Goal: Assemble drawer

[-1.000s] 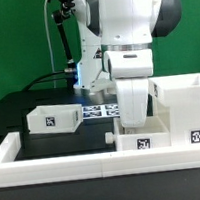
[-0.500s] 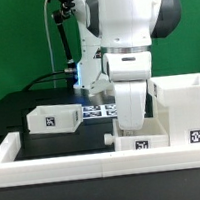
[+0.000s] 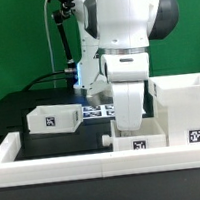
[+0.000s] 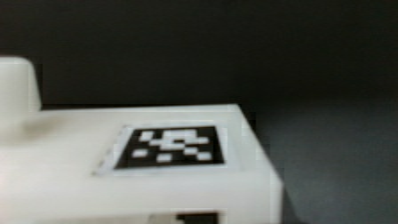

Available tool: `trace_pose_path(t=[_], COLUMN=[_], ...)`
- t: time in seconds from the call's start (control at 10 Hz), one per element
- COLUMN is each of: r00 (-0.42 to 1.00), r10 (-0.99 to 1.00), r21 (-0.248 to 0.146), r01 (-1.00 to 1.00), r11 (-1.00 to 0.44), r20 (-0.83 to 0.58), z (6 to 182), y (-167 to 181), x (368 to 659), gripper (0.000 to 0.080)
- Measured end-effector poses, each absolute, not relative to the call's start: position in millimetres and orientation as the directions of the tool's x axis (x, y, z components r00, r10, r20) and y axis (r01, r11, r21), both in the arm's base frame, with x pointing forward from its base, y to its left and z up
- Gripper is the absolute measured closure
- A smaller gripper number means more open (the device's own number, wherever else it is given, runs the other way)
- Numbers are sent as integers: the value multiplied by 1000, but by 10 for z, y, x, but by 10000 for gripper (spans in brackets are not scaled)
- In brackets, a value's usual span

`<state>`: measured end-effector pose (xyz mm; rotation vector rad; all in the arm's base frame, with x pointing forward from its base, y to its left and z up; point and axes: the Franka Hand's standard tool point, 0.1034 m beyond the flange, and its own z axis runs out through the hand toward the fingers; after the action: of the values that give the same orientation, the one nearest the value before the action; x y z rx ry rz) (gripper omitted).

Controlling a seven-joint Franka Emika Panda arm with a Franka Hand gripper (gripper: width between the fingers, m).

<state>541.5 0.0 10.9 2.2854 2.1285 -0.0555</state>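
Checking the gripper (image 3: 129,123) vs. 1 s ago: crept a touch toward the exterior view's left, maybe slightly down. Can't say whether the near tray (image 3: 138,141) beneath it budged (too small a shift to call). Reads as a slow adjust on that tray, or the start of a drag, not a carry. Judged early in the job, w/ neither tray in the casing (image 3: 185,100) yet.

Pincer state: can't tell. Fingertips hidden behind the wrist body and tray wall in the exterior view. Wrist view gives only a blurred white face of the tray w/ its tag (image 4: 173,148), no fingers clearly seen.

Locating the parts:
- Near tray: just behind the border rail (image 3: 55,163), right up against the casing. Touching or only beside it, can't tell.
- Far tray (image 3: 52,118): well apart toward the exterior view's left, on the black table (image 3: 82,135), beside the marker board (image 3: 97,110).
- Casing: upright at the exterior view's right, tag facing cam.

Checking containers:
- Far tray: looks empty, though the front wall hides most of the floor.
- Casing: seems open on top, white inside, nothing seen in it.
- Near tray: interior blocked by the arm, contents unknown.
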Motion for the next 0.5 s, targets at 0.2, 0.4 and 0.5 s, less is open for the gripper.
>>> trace_pose_path(t=[0.2,0.4,0.5], r00=[69,52,49], r10=[997,998,998], r21=[9,9,9], r01=[998,999,999], r11=[-69,-51,-49], r20=[-35,-38,-39], z=[107,105,105], y=[7,55,59], x=[5430,5436,5436], gripper=[758,758,758])
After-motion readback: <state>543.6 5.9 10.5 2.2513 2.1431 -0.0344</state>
